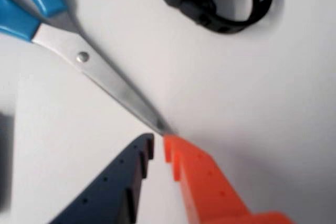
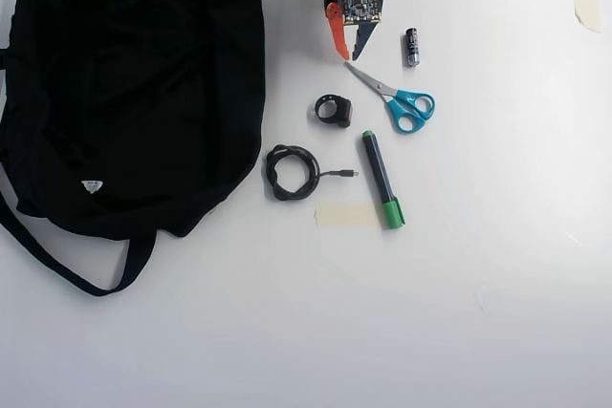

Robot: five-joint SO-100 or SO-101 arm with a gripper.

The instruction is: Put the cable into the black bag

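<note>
While the claw (image 2: 349, 53) hung near the top edge of the overhead view with nothing in it, its orange and dark fingers stood a little apart, their tips close to one another and pointing down the picture. In the wrist view the claw (image 1: 158, 144) showed the same narrow gap, and the point of the scissors (image 1: 100, 74) lay just ahead of the fingertips, almost touching the orange one. From above, the blue-handled scissors (image 2: 397, 100) stretched away from the claw down and to the right. A small thick black ring (image 2: 334, 110) sat on the white desk (image 2: 478, 284) just below the claw, slightly to its left; the wrist camera caught that ring (image 1: 220, 1) well beyond the fingertips. Farther below the claw, past the ring, lay the cable (image 2: 292, 172), a loose black coil with its short plug end pointing right, untouched and well apart from the fingers. Right of the coil lay a black marker with a green cap (image 2: 382, 180), its cap end over a strip of beige tape (image 2: 346, 214). A small dark battery (image 2: 411, 47) stood just right of the claw. Left of the claw, the black bag (image 2: 134, 83) filled that whole side, its edge near the cable, its strap trailing lower.
</note>
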